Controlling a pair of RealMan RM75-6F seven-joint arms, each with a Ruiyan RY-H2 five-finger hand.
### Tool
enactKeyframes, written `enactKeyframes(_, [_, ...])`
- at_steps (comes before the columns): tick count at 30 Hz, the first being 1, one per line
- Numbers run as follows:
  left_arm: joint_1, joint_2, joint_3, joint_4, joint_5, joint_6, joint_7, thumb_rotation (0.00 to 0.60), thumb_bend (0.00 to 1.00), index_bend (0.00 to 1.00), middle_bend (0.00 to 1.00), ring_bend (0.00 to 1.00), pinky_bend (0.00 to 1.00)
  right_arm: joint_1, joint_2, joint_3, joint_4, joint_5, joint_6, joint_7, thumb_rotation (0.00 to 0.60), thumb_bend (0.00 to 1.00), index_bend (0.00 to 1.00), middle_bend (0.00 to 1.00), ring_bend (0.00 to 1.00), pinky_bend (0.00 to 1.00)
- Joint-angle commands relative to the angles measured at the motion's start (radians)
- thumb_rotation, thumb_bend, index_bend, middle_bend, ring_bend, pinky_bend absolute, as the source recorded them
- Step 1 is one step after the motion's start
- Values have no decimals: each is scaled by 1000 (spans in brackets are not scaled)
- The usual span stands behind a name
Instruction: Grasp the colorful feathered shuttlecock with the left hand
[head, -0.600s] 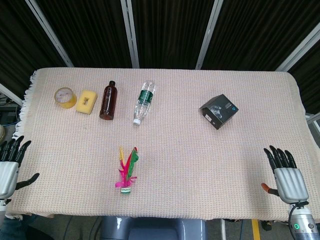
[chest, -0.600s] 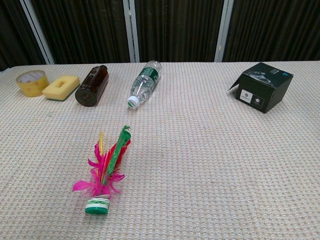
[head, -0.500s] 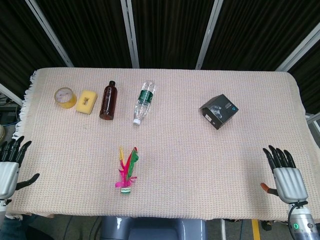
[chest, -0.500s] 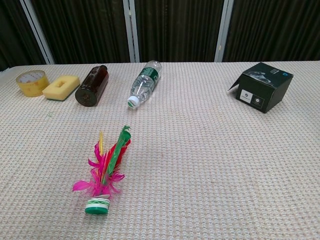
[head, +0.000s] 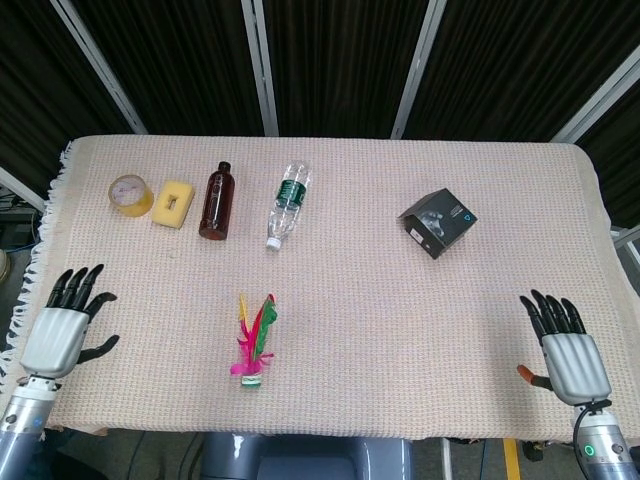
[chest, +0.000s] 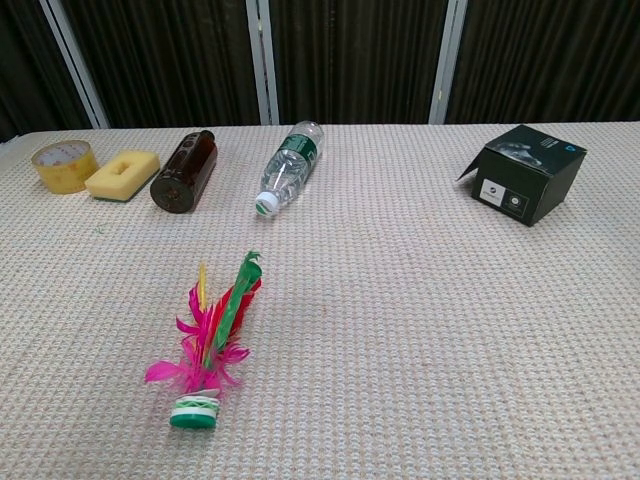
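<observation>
Compared with the frames of half a second earlier, the left hand (head: 62, 335) is being brought inward from the left edge of the head view onto the near left corner of the desk (head: 400, 330), so that far more of it is now being shown; its fingers (head: 78, 283) are being held spread and straight, with the thumb out to the side, and nothing is being held. This is being read as the opening of the reach, with the grasp not yet begun, since the hand is being kept well apart from the shuttlecock (head: 254, 340) and is not being seen in the chest view at all. The right hand (head: 566, 350) is being held at the near right corner, its fingers likewise apart and empty, and it is hardly being moved. The shuttlecock is lying flat on the cloth in the near left-centre part of the desk, in front of the brown bottle (head: 216, 200) and the clear water bottle (head: 289, 203). Its long axis is being run nearly front to back: the green-and-white base (chest: 194, 411) is being pointed toward the robot, and the feathers (chest: 232, 300) are being fanned away from it, tilted slightly to the right.
</observation>
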Motion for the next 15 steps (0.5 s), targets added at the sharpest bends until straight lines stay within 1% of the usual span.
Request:
enactKeyframes(1, [-63,-69,-13,74,17,-62,-40,566,210,373,0,0,0,11,-4,6,6,13,-17,-1,600,94,0,0,0,0])
enactKeyframes(5, [-125,-142,-22,145,27,-119,-63,564,212,381,0,0,0,19,-3,9,11,16,-29,12,600,94,0,0,0,0])
enactKeyframes(9, [-175,-202,-21,188,40,-163,-73,565,214,393,0,0,0,22,2,9,14,12,-29,30,600,95,0,0,0,0])
enactKeyframes(12, [-208,-246,-15,210,51,-189,-103,565,215,406,0,0,0,22,6,11,16,11,-27,43,600,94,0,0,0,0])
enactKeyframes(15, [-236,-285,-9,239,64,-203,-114,565,217,406,0,0,0,23,12,9,18,11,-29,57,600,94,0,0,0,0])
